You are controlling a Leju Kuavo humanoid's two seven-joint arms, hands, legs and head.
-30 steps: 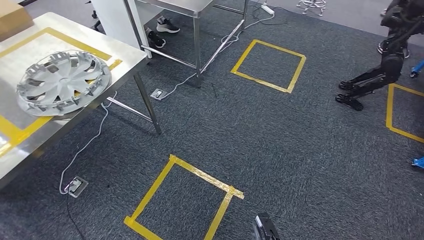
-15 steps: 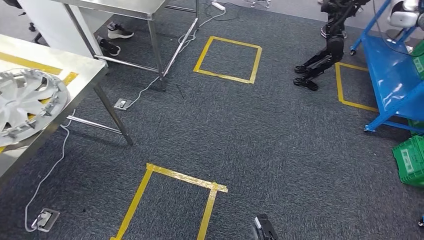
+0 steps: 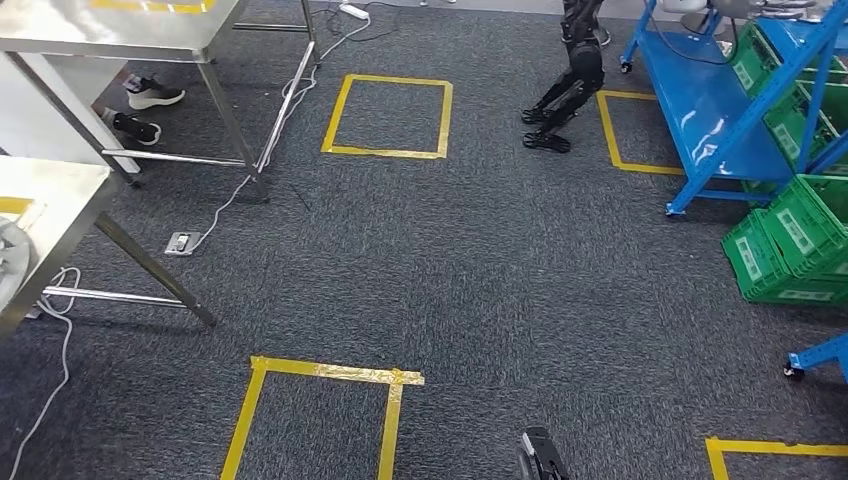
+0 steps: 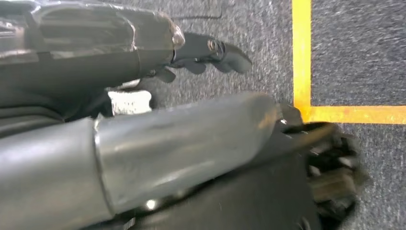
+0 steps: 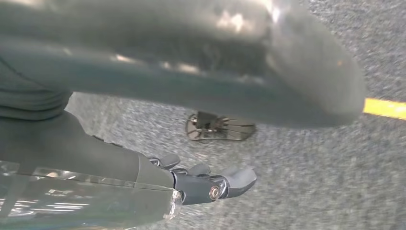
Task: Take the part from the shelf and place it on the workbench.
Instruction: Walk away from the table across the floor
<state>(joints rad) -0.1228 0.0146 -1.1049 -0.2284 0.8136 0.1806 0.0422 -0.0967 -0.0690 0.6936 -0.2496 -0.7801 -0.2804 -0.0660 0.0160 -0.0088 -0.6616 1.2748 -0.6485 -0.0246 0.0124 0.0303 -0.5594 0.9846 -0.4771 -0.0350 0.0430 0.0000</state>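
Note:
My left hand [image 4: 95, 62] hangs over the grey carpet, its dark fingers [image 4: 210, 50] stretched out apart from the thick grey thumb [image 4: 191, 139], holding nothing. My right hand [image 5: 95, 143] hangs the same way, fingers [image 5: 210, 184] loosely extended and empty. The steel workbench [image 3: 50, 200] shows at the left edge of the head view, with a sliver of a silver hubcap [image 3: 8, 262] on it. A blue shelf [image 3: 700, 110] stands at the upper right; what lies on it I cannot make out.
Green crates [image 3: 790, 240] sit on the floor beside the blue shelf. The black legs of another robot [image 3: 565, 80] stand near the shelf. A second steel table [image 3: 120, 30] with a person's shoes [image 3: 150, 95] under it is at the far left. Yellow tape squares [image 3: 320, 375] mark the carpet.
The camera has turned to the right: the workbench and hubcap have slid almost out at the left, and the blue shelf and green crates have come into view.

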